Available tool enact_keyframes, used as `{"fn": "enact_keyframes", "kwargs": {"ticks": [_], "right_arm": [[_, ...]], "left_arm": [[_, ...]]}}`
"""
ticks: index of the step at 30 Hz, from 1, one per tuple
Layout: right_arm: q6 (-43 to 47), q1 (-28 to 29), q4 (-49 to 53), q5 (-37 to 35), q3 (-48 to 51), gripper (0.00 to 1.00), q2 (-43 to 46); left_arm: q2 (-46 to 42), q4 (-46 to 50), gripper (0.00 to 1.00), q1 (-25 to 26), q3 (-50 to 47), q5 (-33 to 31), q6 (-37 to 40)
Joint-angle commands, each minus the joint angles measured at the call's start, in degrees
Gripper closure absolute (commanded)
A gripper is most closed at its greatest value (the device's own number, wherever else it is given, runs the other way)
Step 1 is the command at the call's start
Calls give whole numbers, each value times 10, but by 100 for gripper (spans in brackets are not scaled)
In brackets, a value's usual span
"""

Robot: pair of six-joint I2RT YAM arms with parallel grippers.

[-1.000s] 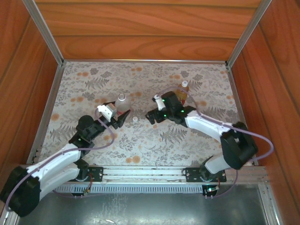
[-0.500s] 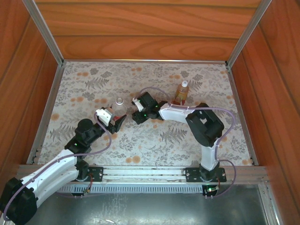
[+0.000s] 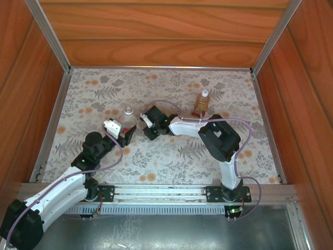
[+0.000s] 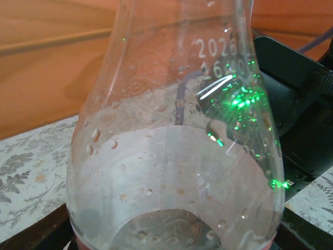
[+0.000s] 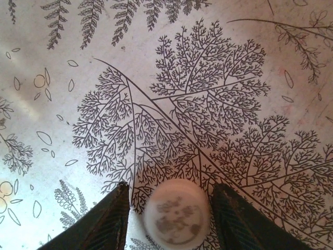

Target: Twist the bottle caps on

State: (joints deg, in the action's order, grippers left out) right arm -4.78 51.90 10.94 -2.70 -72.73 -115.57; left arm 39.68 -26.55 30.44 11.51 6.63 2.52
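Note:
The clear bottle (image 3: 128, 116) stands uncapped left of the middle, and my left gripper (image 3: 126, 132) holds it around its body. It looms close in the left wrist view as the clear bottle (image 4: 177, 156), with a strip of red label at the bottom edge. Just right of it, my right gripper (image 3: 149, 133) points down at the mat. A white bottle cap (image 5: 176, 219) lies flat between the open fingers of my right gripper (image 5: 170, 186), with a thin gap on each side. The amber bottle (image 3: 202, 104) stands further back right with a white cap (image 3: 205, 93) on its neck.
The floral mat (image 3: 171, 156) is walled by wooden panels with aluminium rails (image 3: 52, 130) at the sides. The right arm's black wrist (image 4: 296, 104) sits just right of the clear bottle. Bare mat lies in front of both grippers.
My right gripper swung left from beside the amber bottle to the loose cap, and its fingers narrowed around it. The left gripper shifted the clear bottle slightly left and down.

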Motion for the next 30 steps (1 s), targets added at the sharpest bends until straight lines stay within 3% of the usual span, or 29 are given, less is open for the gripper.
{"fn": "enact_keyframes", "kwargs": {"ticks": [1, 12, 17, 25, 30], "right_arm": [[0, 7, 25, -27, -7, 55, -6], [-29, -2, 34, -61, 49, 60, 42], [-53, -26, 16, -60, 114, 62, 86], [-84, -66, 4, -83, 225, 62, 167], [-99, -99, -3, -97, 283, 62, 219]], "left_arm": [[-2, 6, 30, -4, 0, 1, -10], [34, 3, 30, -3, 19, 37, -25], [89, -62, 30, 1, 22, 63, -58], [197, -145, 30, 69, 49, 54, -60], [289, -247, 30, 99, 63, 65, -79]]}}
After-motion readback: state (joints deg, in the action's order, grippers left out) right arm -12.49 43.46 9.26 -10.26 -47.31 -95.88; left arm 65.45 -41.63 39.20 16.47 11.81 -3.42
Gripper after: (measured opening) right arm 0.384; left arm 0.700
